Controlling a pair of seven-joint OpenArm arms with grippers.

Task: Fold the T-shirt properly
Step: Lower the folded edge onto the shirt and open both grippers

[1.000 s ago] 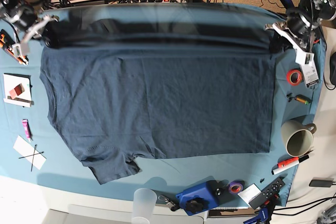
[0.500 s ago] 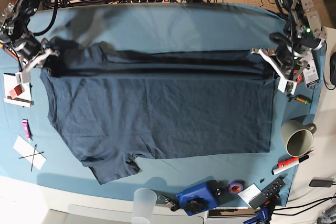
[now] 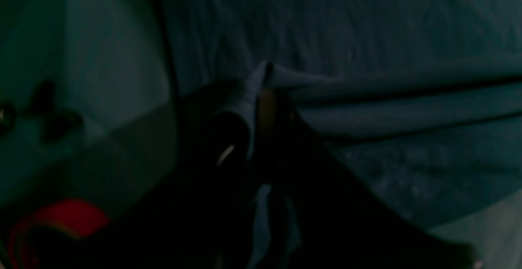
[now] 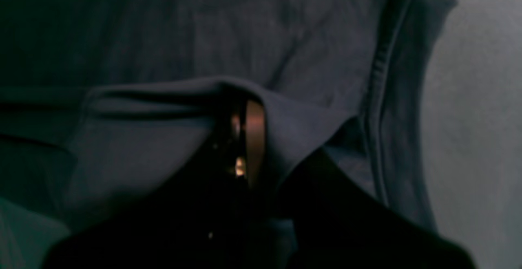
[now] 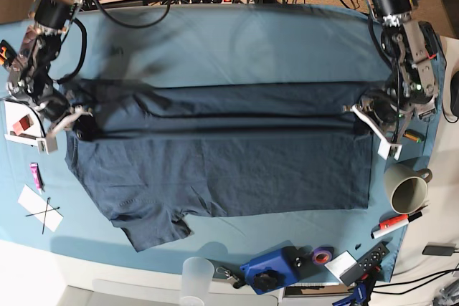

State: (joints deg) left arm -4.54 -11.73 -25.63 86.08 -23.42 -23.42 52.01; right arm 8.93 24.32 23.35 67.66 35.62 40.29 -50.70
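Since the earlier frame both grippers have carried the T-shirt's far edge nearer, so the folded band now lies across mid-cloth. The left gripper [image 5: 374, 125] is clenched on the hem corner at the scene's right; the right gripper [image 5: 72, 121] pinches the shoulder by the collar at left. The T-shirt [image 5: 222, 170] lies flat on the teal table cloth [image 5: 237, 41]. The first lengthwise fold looks roughly half done; its near sleeve and the crosswise folds remain.

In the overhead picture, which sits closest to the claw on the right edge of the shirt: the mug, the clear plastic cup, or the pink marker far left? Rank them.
From the left gripper, which pinches the T-shirt:
1. Mug, just below it at the right edge.
2. Clear plastic cup, bottom edge, toward the middle.
3. Pink marker, far across at the left edge.
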